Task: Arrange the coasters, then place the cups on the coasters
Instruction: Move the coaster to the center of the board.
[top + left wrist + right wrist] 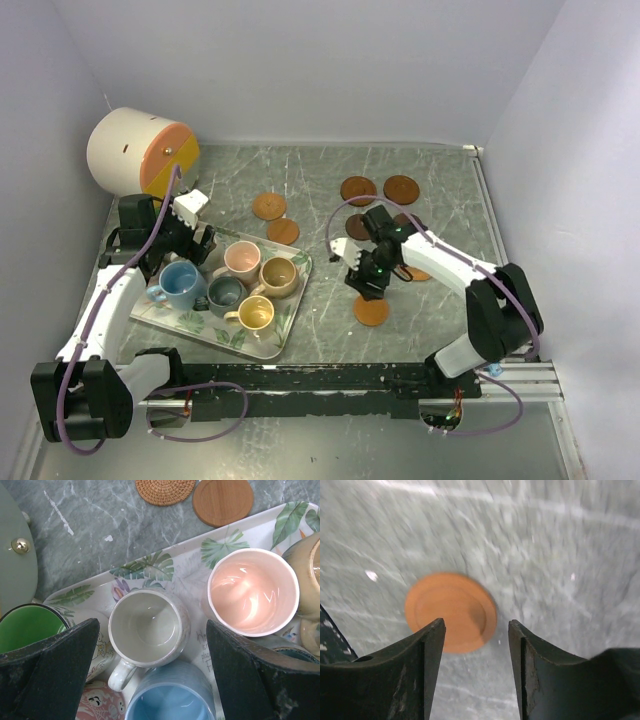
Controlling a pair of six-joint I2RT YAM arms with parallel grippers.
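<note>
Orange coaster (451, 611) lies flat on the tabletop (560, 540) beneath the right gripper (476, 630), fingers parted and empty; pinch its rim squarely. Left gripper (152, 630) gapes over the cups (252, 591).

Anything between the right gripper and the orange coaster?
Nothing. In the right wrist view the right gripper, jaws open, looks down on the orange coaster, blurred but unobstructed.

Eight cups (242, 258) show: pink, blue, tan, grey, yellow, green, cream, red. One leaf-print tray (262, 346). Five coasters (268, 206) lie uncovered, three more partly covered. One white-and-orange cylinder (135, 150).
</note>
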